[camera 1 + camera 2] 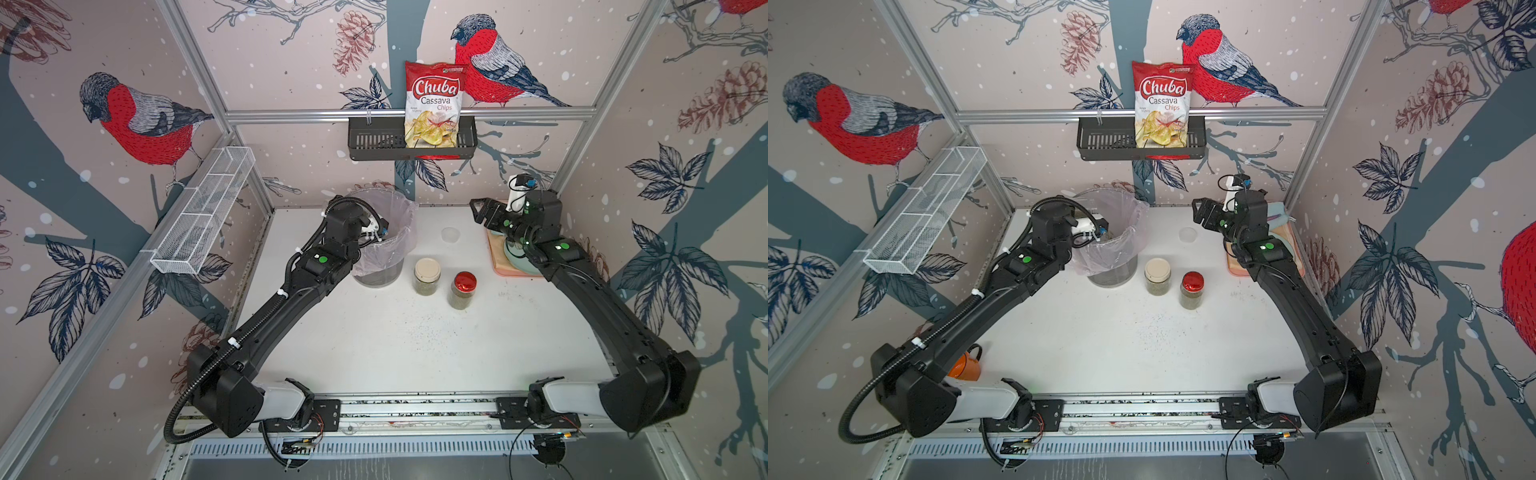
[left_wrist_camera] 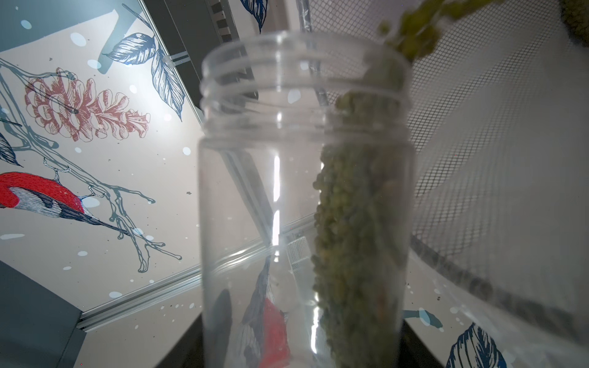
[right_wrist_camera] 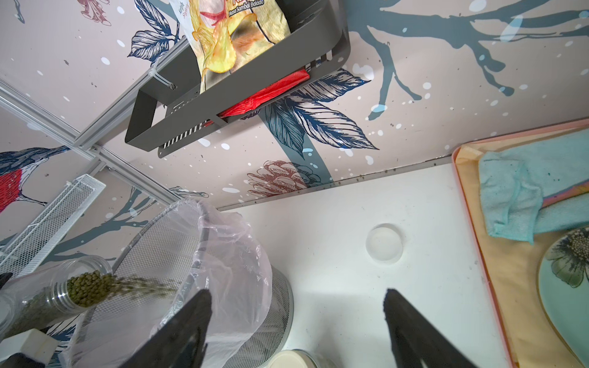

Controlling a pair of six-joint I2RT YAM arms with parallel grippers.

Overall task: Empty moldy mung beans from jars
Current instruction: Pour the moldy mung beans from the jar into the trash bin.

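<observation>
- The left gripper (image 1: 376,232) clamps the lidless jar (image 2: 302,207) and tips it mouth-first over the grey mesh bin (image 3: 279,296) at the back left of the white tabletop (image 1: 374,340).
- Mung beans (image 2: 357,223) crowd along 1 wall of the tilted jar and spill past its threaded rim in a blurred olive stream. The right wrist view shows that stream falling inside the bin's clear plastic liner (image 3: 229,255).
- A good share of the beans lies inside the jar, so this pour looks roughly midway.
- The right gripper (image 3: 296,302) hangs over the back right of the table, jaws spread wide, with nothing between them.
- A clear lid (image 3: 384,243) lies flat on the tabletop between the bin and the pink tray (image 3: 473,197). It is probably the cap of the jar being poured.
- The beige-lidded jar (image 1: 427,276) and the red-lidded jar (image 1: 463,291) stand upright just in front of the bin, near each other but apart. Both are capped with beans showing through their walls.
- On this evidence 1 of 3 jars is being emptied, and 2 have yet to be opened and poured.
- Dark specks dot the tabletop in front of the jars, too small to identify.
</observation>
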